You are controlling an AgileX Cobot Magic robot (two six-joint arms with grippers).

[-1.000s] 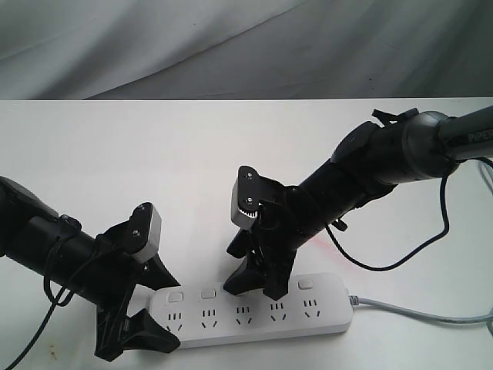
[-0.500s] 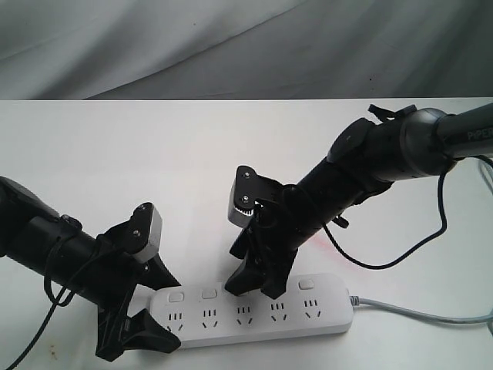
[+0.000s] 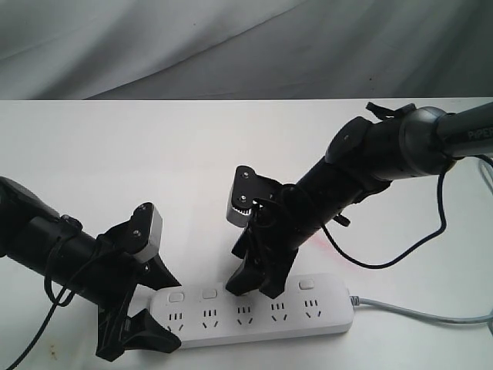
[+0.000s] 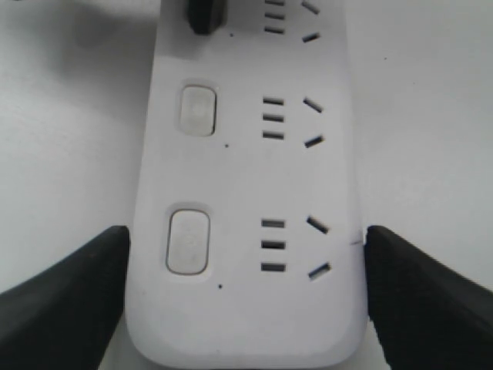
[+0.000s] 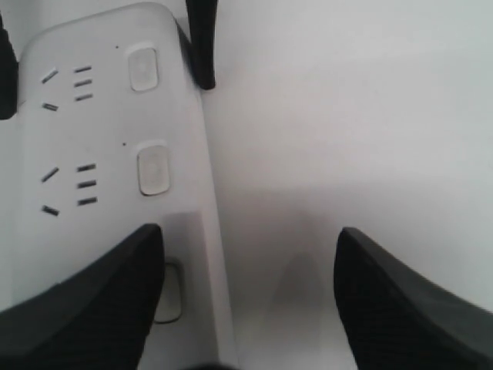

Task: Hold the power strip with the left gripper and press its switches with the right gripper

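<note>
1. The power strip [image 3: 254, 330] lies flat on the table [image 3: 115, 154], long side across the front. Its grey cord [image 3: 416, 312] runs off the right end.
2. The hold step looks done. The left tool [image 4: 245, 231] straddles the strip's left end with one finger on each long side. In the left wrist view both fingers sit against the edges, so it is clamped on the strip.
3. The right tool [image 3: 254, 291] has its jaws spread and nothing between them. It is down at the middle of the strip. In the right wrist view one finger is over the switch row and the other is off the strip's back edge, above bare table.
4. The switches [image 3: 208, 294] are five in a row. The two nearest the left tool and the one nearest the cord are in plain sight with nothing on them. The third and fourth are hidden behind the right tool in the exterior view.
5. The left wrist view shows a dark fingertip [image 4: 206, 14] right where the third switch belongs. The right wrist view shows that third switch [image 5: 174, 293] half covered by the finger. Judged step: pressing the third switch. I cannot tell whether it is pushed in or only touched.
6. No switch shows a light or mark, so I cannot tell which are already pressed.
7. Judged progress: the hold is done and the pressing is about midway at best. For the other switches the right tool must lift and shift along the row while the left tool holds.
</note>
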